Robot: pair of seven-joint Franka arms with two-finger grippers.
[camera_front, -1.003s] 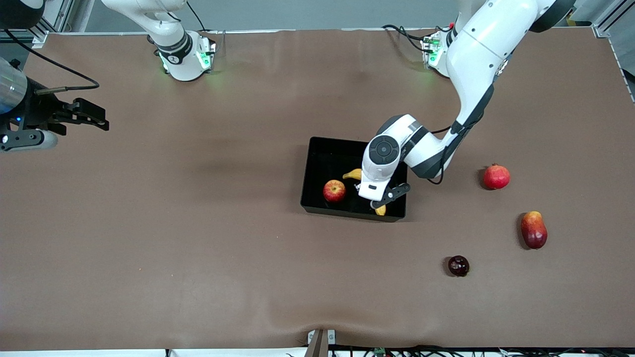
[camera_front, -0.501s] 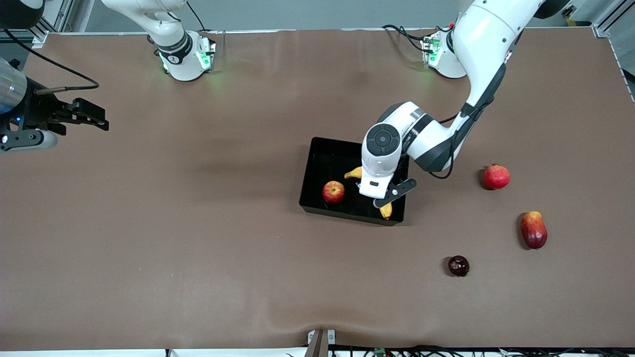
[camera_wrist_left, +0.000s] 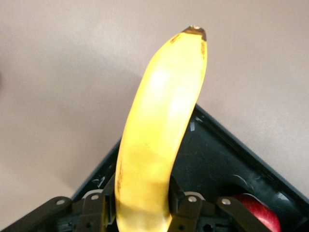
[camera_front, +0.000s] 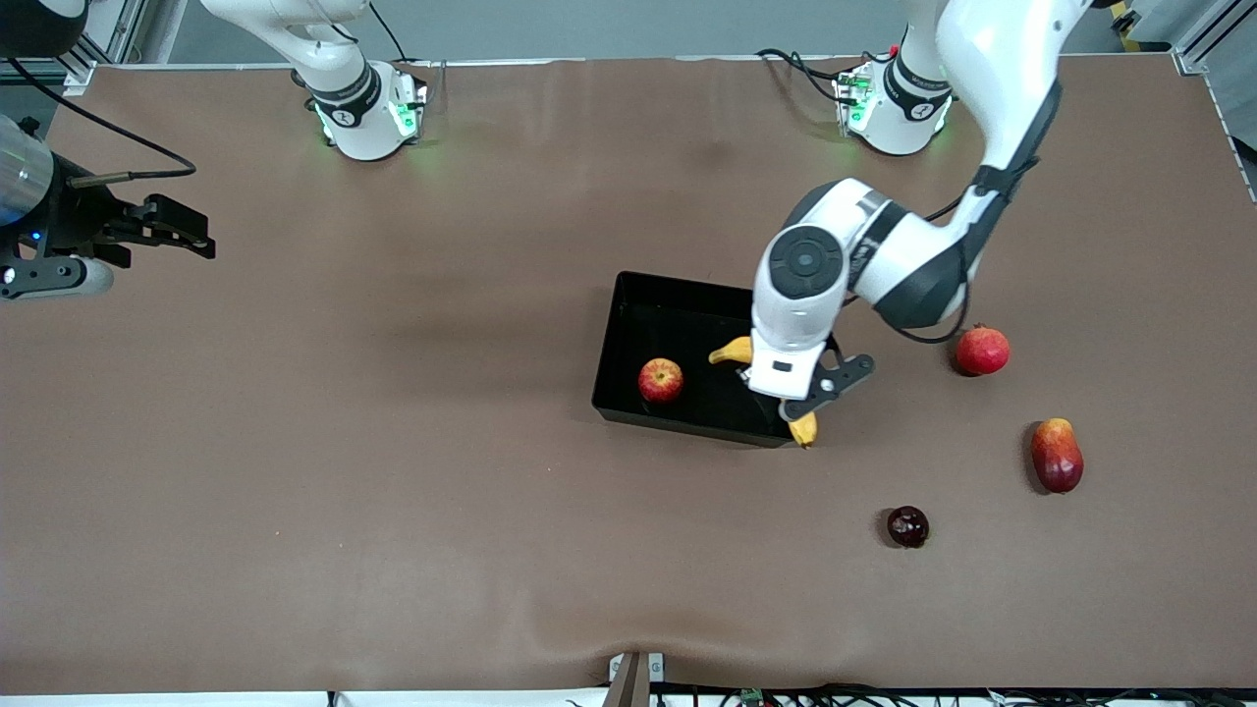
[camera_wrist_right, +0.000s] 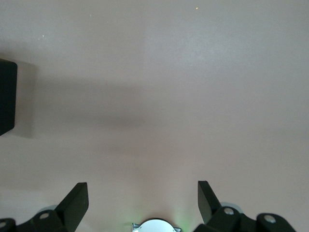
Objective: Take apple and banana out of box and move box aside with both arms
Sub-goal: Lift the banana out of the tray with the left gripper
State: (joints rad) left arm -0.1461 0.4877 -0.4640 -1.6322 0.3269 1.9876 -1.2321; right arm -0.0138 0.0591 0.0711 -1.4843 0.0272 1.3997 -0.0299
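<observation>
Counter (camera_front: 412, 471): one wide brown mat covers it, with the two arm bases standing along the edge farthest from the front camera.
Left jaws (camera_front: 786, 393): clamped tight on the banana (camera_front: 803, 428) around its middle, up in the air over the corner of the box nearest the left arm's end and the front camera.
Banana, close up (camera_wrist_left: 161, 135): in the left wrist view it runs out from between the black fingers (camera_wrist_left: 190, 210), yellow with a dark tip, and that tip hangs out past the box's corner over bare mat.
Banana ends: both poke out from under the white wrist in the front view, one over the box's inside, the other just past its wall.
Box (camera_front: 628, 295): glossy black tray near the middle of the counter, sitting flat.
Apple (camera_front: 661, 379): red with yellow streaks, resting inside the box by the wall nearer the front camera, apart from the banana.
Right jaws (camera_front: 182, 236): spread wide with nothing between them, waiting over the counter's right-arm end, well apart from the box.
Right wrist view: two black fingers (camera_wrist_right: 75, 205) over bare brown mat, and one black corner of the box (camera_wrist_right: 7, 96) at the picture's edge.
Pomegranate (camera_front: 982, 350): red, on the mat toward the left arm's end, beside the box.
Mango-like fruit (camera_front: 1057, 455): red-orange, nearer the front camera than the pomegranate.
Dark round fruit (camera_front: 907, 526): deep red, nearest the front camera of the loose three.
</observation>
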